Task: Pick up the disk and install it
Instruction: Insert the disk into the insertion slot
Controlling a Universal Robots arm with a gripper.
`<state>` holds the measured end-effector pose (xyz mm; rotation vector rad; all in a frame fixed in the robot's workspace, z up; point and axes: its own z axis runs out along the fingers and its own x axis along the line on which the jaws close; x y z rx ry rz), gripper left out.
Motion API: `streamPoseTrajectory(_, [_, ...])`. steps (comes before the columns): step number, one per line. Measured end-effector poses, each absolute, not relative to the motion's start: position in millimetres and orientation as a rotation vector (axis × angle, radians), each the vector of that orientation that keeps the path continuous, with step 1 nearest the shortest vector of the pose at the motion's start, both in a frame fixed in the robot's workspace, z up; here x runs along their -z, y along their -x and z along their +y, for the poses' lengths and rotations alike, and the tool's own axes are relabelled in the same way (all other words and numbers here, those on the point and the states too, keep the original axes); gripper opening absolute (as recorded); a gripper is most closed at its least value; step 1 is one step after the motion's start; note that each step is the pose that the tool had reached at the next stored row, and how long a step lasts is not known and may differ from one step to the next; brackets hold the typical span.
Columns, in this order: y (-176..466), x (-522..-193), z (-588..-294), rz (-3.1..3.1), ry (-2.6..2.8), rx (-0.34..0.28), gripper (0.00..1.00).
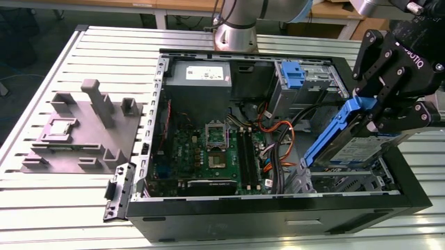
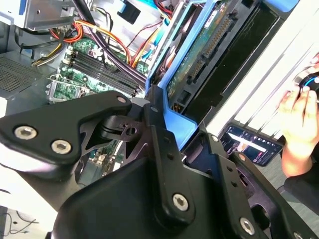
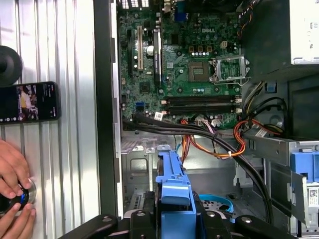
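The gripper [image 1: 381, 115] is clamped on the disk [image 1: 356, 150], with its fingers [image 2: 159, 135] pinching the blue carrier rail from both sides. The disk hangs tilted over the corner of the case [image 1: 278, 201] at the exterior view's right. Its long axis slopes from the gripper down toward the silver bay [image 1: 334, 182] directly beneath. Whether the lower end touches the bay's metal cannot be told. By its tilt, the disk is not yet seated.
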<state>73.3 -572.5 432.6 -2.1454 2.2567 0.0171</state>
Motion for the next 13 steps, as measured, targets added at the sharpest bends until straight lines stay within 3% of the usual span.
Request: streamPoseTrajectory(13, [-73.3,-433.6,-572.5,2.253,2.142,-0.009,0.37])
